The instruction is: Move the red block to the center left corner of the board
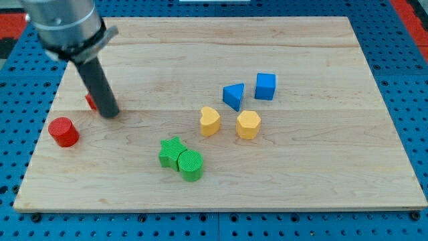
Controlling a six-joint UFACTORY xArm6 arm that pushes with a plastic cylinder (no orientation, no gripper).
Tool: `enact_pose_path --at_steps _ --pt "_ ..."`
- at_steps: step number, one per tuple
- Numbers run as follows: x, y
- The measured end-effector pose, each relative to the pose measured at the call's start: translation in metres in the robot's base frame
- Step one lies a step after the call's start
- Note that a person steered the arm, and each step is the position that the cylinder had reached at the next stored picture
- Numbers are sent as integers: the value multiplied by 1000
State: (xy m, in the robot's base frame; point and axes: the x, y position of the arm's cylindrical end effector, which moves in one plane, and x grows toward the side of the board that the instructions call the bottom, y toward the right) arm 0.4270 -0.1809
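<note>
While touching a half-hidden red block [89,102], my tip [110,114] holds nothing.

We count eight blocks on the wooden board [321,167], two per colour. Red: one cylinder [64,132] and one block [89,102] mostly hidden behind the rod, shape not discernible. Green: one star [171,151] and one cylinder [191,165]. Yellow: one heart [210,121] and one hexagon [248,124]. Blue: one triangular block [233,96] and one cube [265,86]. One rod, ending in my tip [110,115].
</note>
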Motion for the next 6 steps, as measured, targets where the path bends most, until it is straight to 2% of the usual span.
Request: enact_pose_path --at_steps 1,2,3,4,5,6 --pt "-25 24" --pt "68 64" --pt "151 5" --pt "94 -38" --pt "35 -43" --pt "101 -45"
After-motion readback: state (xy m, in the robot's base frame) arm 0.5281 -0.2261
